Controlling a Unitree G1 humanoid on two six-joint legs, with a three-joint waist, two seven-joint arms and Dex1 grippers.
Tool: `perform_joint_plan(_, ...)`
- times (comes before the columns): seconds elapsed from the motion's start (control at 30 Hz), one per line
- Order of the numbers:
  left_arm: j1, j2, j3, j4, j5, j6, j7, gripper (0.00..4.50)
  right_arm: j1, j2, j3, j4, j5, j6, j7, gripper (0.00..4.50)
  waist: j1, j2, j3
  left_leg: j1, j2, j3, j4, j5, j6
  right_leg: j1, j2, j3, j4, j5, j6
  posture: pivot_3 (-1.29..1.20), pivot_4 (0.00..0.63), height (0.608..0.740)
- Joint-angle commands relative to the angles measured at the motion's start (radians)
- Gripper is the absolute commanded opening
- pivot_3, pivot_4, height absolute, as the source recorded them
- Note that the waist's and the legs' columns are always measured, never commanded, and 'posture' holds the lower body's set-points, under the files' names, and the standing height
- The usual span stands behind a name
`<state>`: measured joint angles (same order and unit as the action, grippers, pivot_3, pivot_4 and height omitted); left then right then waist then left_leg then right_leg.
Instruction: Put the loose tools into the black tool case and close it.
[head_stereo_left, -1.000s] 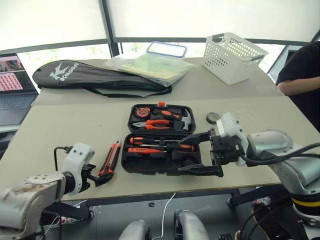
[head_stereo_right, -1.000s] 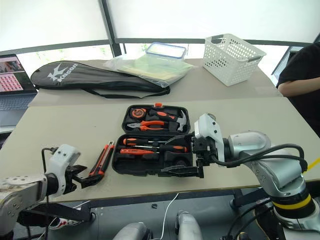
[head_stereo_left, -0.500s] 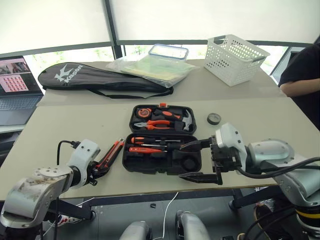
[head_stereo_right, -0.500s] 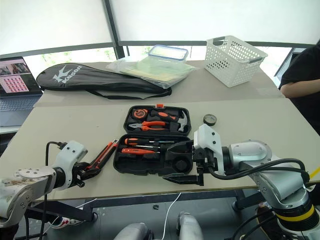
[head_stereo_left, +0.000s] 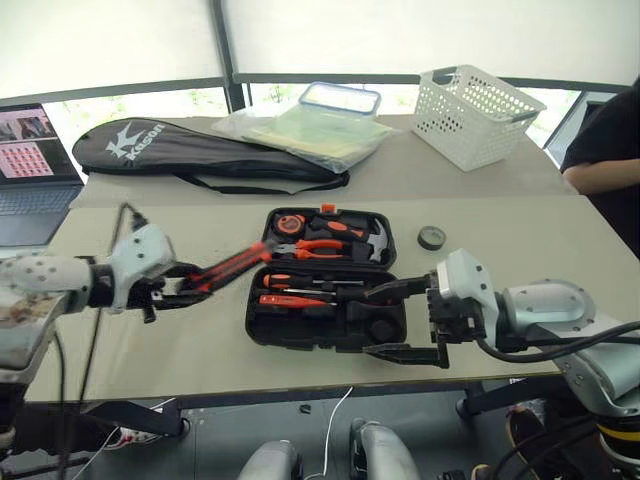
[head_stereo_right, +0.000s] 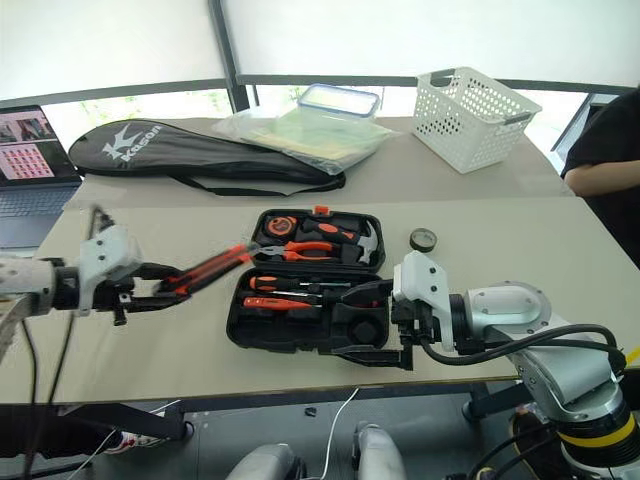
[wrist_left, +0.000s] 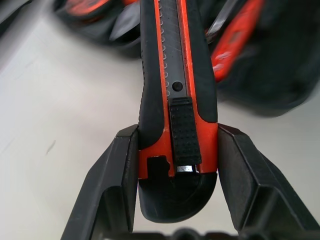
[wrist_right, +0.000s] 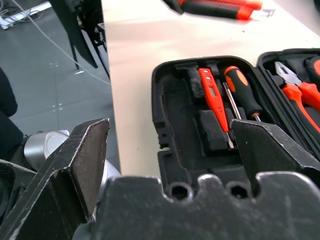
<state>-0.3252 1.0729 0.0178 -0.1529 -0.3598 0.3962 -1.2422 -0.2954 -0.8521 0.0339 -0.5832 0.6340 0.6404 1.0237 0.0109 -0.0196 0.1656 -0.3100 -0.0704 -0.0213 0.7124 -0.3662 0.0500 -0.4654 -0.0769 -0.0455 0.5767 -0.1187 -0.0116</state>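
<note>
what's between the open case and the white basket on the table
A small black tape roll lies there on bare table, right of the black tool case and nearer than the white basket.

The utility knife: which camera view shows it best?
The left wrist view: the utility knife sits close up between the left gripper's fingers. Both eye views show it small, held above the table. The right wrist view shows part of it.

the beige counter (head_stereo_left: 150, 340) carries the open black tool case (head_stereo_left: 325, 325), a small black tape roll (head_stereo_left: 431, 237), a racket bag (head_stereo_left: 200, 155), a plastic-wrapped container (head_stereo_left: 315, 125) and a white basket (head_stereo_left: 475, 115).
</note>
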Motion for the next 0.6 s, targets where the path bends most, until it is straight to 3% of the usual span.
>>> perform_joint_plan(0.03,-0.158,-0.049,-0.170,0.016,0.032,-0.041,-0.173,1.79,0.004,-0.003,-0.023,-0.035,-0.006,-0.020,-0.016,4.50,-0.001,0.000,0.000,-0.002,0.000,0.000,0.000,0.000,0.000,-0.002,0.000,-0.001,0.000,0.000,0.000,0.00,0.150,0.740)
perform_joint_plan(0.1,-0.248,-0.099,-0.273,0.043,0.079,-0.055,-0.240,1.79,0.017,-0.006,-0.033,-0.054,0.000,-0.010,-0.027,4.50,-0.002,0.000,0.000,-0.009,0.000,0.000,0.002,0.000,0.000,-0.007,0.001,-0.002,0.001,0.000,-0.001,0.00,0.150,0.740)
perform_joint_plan(0.27,-0.338,-0.166,-0.397,0.105,0.185,-0.098,-0.279,1.79,0.037,-0.014,-0.051,-0.081,0.013,0.009,-0.055,4.50,-0.009,-0.001,0.000,-0.010,0.000,0.002,0.004,0.000,0.001,-0.007,-0.001,0.001,0.001,0.001,-0.001,0.00,0.150,0.740)
perform_joint_plan(0.4,-0.386,-0.225,-0.447,0.189,0.287,-0.148,-0.238,1.79,0.050,-0.018,-0.066,-0.103,0.025,0.028,-0.081,4.50,0.000,-0.001,0.001,-0.011,0.000,0.001,0.007,0.000,0.003,-0.007,0.001,0.004,0.001,0.001,-0.001,0.00,0.150,0.740)
perform_joint_plan(0.6,-0.409,-0.273,-0.445,0.202,0.276,-0.109,-0.275,1.79,0.070,-0.027,-0.075,-0.120,0.027,0.039,-0.103,4.50,0.001,-0.001,0.001,-0.011,0.001,0.001,0.013,-0.002,0.007,-0.006,0.001,0.005,0.002,0.001,0.000,0.00,0.150,0.740)
